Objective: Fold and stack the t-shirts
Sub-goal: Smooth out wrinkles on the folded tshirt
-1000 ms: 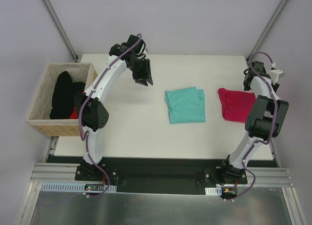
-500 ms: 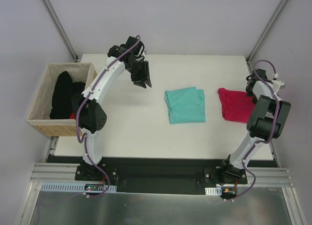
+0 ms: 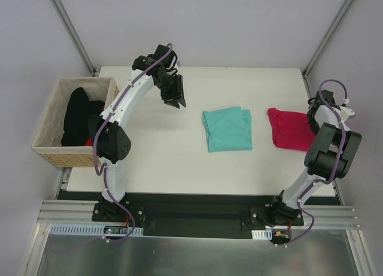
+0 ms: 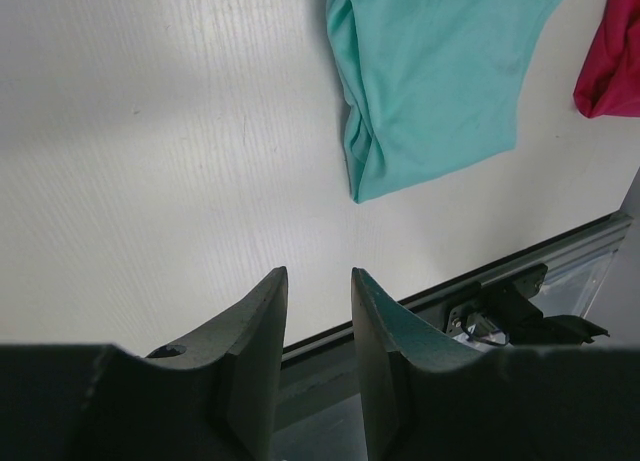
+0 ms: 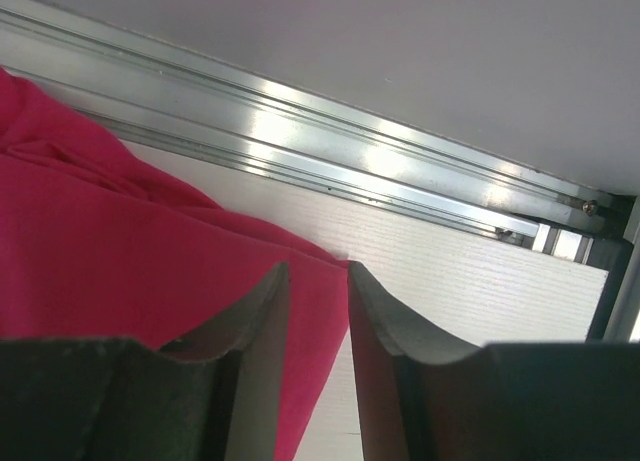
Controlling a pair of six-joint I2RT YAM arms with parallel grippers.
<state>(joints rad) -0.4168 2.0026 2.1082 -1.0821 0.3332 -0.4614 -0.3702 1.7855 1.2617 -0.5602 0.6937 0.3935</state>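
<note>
I see the table (image 3: 149,159), with the basket (image 3: 64,158) at the left edge holding black t-shirts (image 3: 76,115). The teal t-shirt (image 3: 227,130) lies folded mid-frame, the magenta t-shirt (image 3: 289,130) to its right. My left gripper (image 4: 318,277) hovers with narrow, empty jaws — the right gripper (image 5: 318,272) does likewise over the magenta edge.

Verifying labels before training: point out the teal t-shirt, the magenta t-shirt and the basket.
teal t-shirt (image 3: 227,130): top external view, middle of the folded cloth.
magenta t-shirt (image 3: 289,129): top external view, middle of the visible cloth.
basket (image 3: 63,158): top external view, woven front wall.
</note>
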